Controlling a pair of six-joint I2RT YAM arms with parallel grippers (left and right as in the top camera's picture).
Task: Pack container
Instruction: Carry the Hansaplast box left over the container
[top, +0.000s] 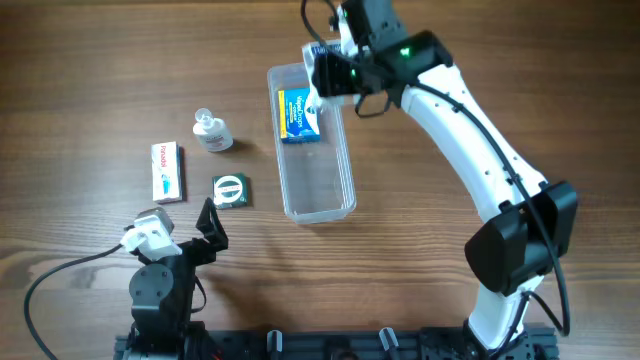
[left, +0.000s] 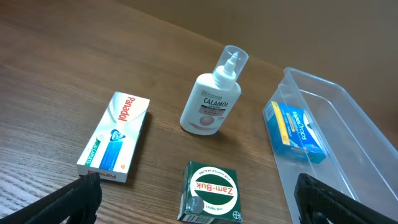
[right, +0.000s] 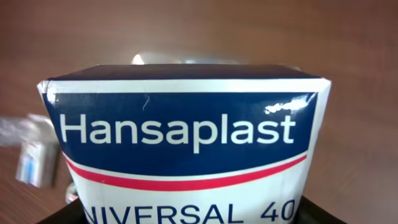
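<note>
Clear plastic container (top: 320, 188) lies lengthwise on the wooden bench (top: 90, 70), centre of the overhead view, long axis running away from the robot. One blue and yellow box (top: 298, 114) lies flat inside, at the far end; the near half of the tub shows bare bottom. In the left wrist view the container (left: 364, 134) sits at the right edge with the blue box (left: 296, 132) against its wall.

Right claw (top: 328, 72) hangs over the far end of the container, closed around a Hansaplast box (right: 186, 149), navy and white with a red stripe, which fills the right wrist view. Whether that box touches the tub, cannot tell.

Left claw (left: 198, 202) is low at the bench's near left, spread wide, holding nothing; dark fingers (left: 333, 199) show at both bottom corners.

Left of the container, apart from each other:
- green Zam-Buk box (left: 210, 191), nearest the left claw
- white Calamine bottle (left: 211, 99), standing upright with a clear cap
- Panadol box (left: 115, 137), flat, farthest left
</note>
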